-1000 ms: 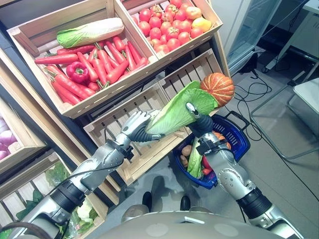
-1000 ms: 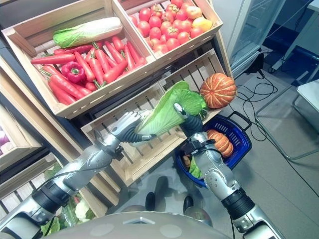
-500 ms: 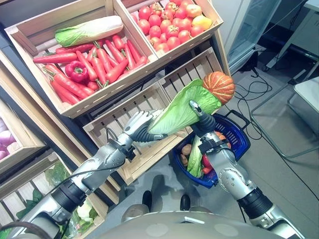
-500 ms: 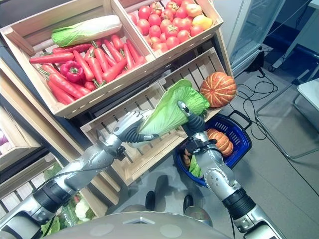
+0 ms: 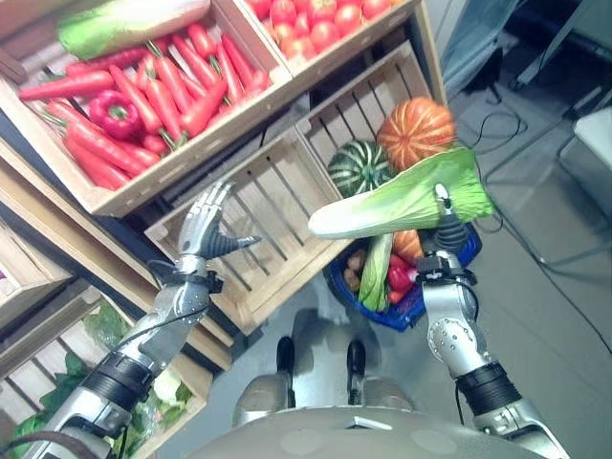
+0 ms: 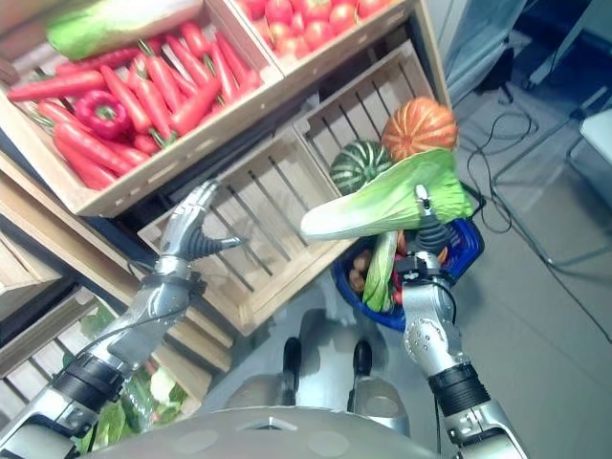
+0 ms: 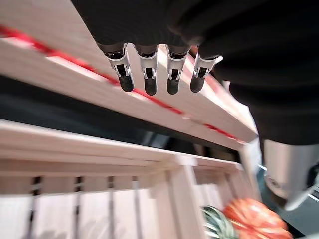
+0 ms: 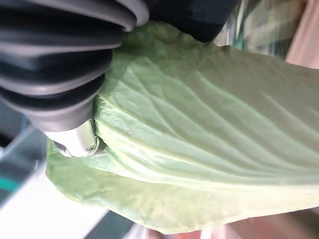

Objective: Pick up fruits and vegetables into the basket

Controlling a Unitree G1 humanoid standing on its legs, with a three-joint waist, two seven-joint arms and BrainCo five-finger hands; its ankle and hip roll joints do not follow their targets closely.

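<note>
The right hand (image 5: 446, 229) is raised above the blue basket (image 5: 413, 308), its fingers clamped on a long green cabbage (image 5: 402, 198). The cabbage lies roughly level in the air, its pale stem end pointing toward the robot's left and its leafy end over the basket's far side. The right wrist view shows the ribbed leaf (image 8: 209, 149) pressed close against the hand's dark cover.

The basket stands on the floor, just beside the lowest wooden crate. It holds a green leafy vegetable (image 5: 375, 273) standing on end, red peppers (image 5: 400, 277), brown potatoes (image 5: 354, 280) and an orange pumpkin partly hidden behind the cabbage.

The left hand (image 5: 204, 228) is held in front of the slatted crate (image 5: 258, 220), holding nothing, its fingers (image 7: 148, 74) straight and spread apart. It is well apart from the cabbage.

In the neighbouring lower crate sit a striped green squash (image 5: 359, 167) and an orange pumpkin (image 5: 415, 131), touching or nearly so. The upper crate holds carrots (image 5: 163, 91), a red bell pepper (image 5: 115, 110) and a second cabbage (image 5: 124, 21); the crate beside it holds tomatoes (image 5: 306, 14).
</note>
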